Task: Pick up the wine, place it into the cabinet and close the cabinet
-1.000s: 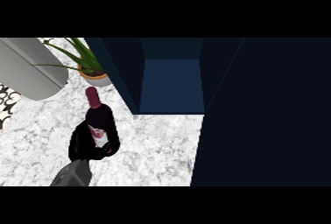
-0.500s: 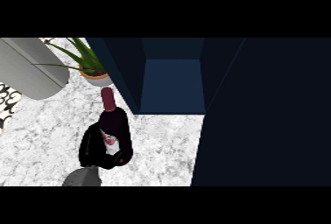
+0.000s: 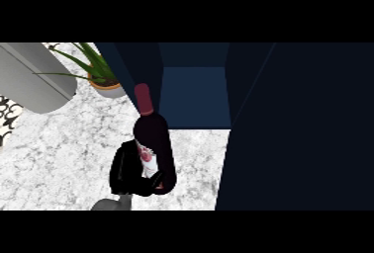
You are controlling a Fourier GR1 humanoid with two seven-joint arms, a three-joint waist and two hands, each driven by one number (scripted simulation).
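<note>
While the left hand (image 3: 130, 173) curls around the wine (image 3: 155, 143), its neck points toward twelve o'clock. The open cabinet (image 3: 194, 96) lies just beyond (right hand unseen).

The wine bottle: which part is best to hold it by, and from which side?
Best by its wide lower body, from the left, probably. The wine bottle stands nearly upright with its thin red-capped neck pointing at the open cabinet, so the neck should stay free. The left hand already curls round the body near the label, on the side away from the cabinet door.
</note>
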